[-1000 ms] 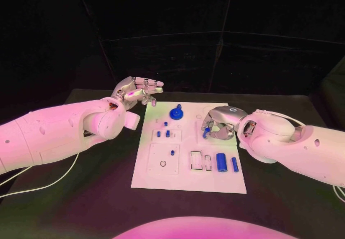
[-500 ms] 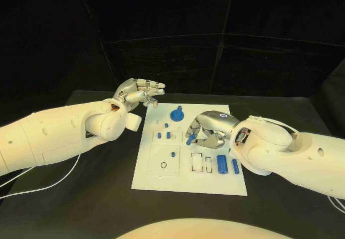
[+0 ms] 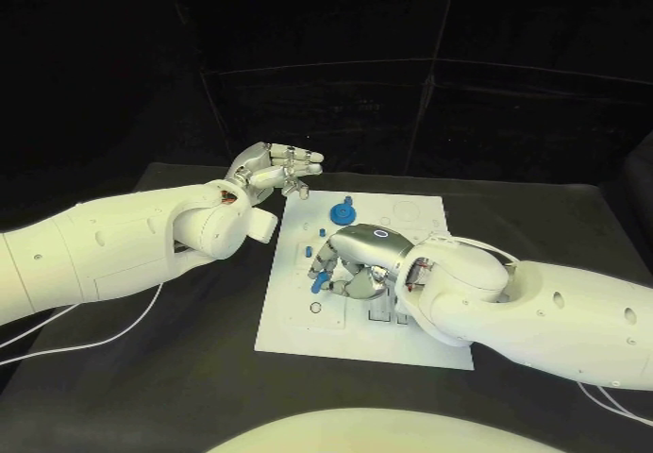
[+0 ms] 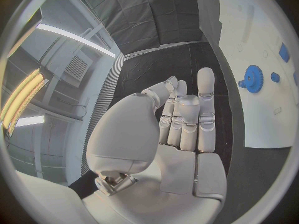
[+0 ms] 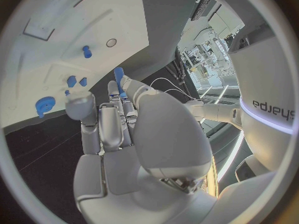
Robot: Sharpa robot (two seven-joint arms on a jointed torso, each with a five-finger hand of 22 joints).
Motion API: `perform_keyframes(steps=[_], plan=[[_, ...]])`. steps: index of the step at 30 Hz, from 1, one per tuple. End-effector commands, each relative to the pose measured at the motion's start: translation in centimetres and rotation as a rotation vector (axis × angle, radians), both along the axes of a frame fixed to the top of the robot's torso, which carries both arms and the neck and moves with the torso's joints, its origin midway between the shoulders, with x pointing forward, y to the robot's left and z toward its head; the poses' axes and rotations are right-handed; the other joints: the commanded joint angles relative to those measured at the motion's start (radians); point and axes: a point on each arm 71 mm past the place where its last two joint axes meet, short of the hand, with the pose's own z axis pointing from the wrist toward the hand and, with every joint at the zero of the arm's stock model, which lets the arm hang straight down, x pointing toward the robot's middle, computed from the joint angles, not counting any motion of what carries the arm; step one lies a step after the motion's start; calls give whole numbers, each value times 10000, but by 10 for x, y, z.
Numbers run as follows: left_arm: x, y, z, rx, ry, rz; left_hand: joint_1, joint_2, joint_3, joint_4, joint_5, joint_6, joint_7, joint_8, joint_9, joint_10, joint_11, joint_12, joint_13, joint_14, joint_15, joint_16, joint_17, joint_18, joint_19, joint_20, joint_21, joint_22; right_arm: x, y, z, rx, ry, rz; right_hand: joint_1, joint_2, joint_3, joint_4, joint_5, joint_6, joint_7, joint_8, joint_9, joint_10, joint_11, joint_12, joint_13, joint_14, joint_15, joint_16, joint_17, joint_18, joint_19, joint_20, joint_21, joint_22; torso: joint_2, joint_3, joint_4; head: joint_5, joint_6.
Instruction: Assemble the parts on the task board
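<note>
Right hand holds a blue peg over the white board.

The blue peg sits gripped in the right hand, well above the board on the bench. A blue gear stands beyond it. The left hand hovers off the board's far corner, fingers curled, holding nothing.

One brand mark is read: "sharpa", in dark lowercase letters, printed on the white casing at the rim of the right wrist view, just above a pale glowing band. The lettering is seen running at a slant along the curve of the casing. No other text, number or sign is legible on the task board, the parts or the hands.
</note>
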Motion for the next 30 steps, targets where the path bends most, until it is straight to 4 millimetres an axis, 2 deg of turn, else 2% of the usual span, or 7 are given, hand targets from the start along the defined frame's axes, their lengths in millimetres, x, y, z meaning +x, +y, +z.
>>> perform_keyframes(steps=[1, 6, 10, 18, 30], plan=[[0, -3, 1, -91, -25, -136, -23, 91, -53, -5, 20, -78, 32, 42, -19, -88, 17, 38, 11, -99, -6, -40, -8, 204, -74, 16, -48, -17, -2, 6, -7, -95, -102, 353, -96, -12, 71, -15, 81, 6, 72, -66, -14, 1, 12, -81, -14, 371, 5, 72, -9, 2, 31, 11, 68, 0, 1, -16, -13, 71, -37], [0, -6, 1, -105, -27, -178, -23, 91, -53, -5, 20, -78, 32, 42, -19, -88, 17, 38, 11, -99, -6, -40, -8, 204, -74, 16, -48, -17, 0, 13, -17, -487, -80, 400, -197, -64, 70, -15, 157, -13, 90, -89, -22, -12, 31, -116, -14, 369, 21, 81, -5, 0, 33, 19, 88, 29, 0, 13, -9, 135, -67], [1, -7, 1, -108, -28, -194, -23, 91, -53, -5, 20, -78, 32, 42, -19, -88, 17, 38, 11, -99, -6, -40, -8, 204, -74, 16, -48, -17, 3, 17, -23, -846, -45, 377, -213, -66, 71, -13, 166, -13, 91, -91, -22, -11, 32, -119, -13, 372, 23, 91, 10, 0, 33, 21, 90, 31, -5, 11, 4, 148, -78], [1, -7, 1, -104, -18, -199, -23, 91, -53, -5, 20, -78, 32, 42, -19, -88, 17, 38, 11, -99, -6, -40, -8, 204, -74, 16, -48, -17, 3, 22, -31, -1405, 118, 471, -224, -63, 75, -11, 175, -9, 90, -90, -21, -7, 31, -121, -12, 373, 24, 98, 19, -1, 33, 23, 93, 35, 7, 15, -21, 166, -105], [1, -6, 1, -92, -8, -179, -23, 91, -53, -5, 20, -78, 32, 42, -19, -88, 17, 38, 11, -99, -6, -40, -8, 204, -74, 16, -48, -17, 1, 22, -35, -1728, 228, 517, -230, -55, 84, -14, 188, -1, 86, -88, -20, -1, 28, -122, -10, 373, 24, 99, 18, -2, 34, 24, 98, 42, 1, 11, -14, 169, -156]])
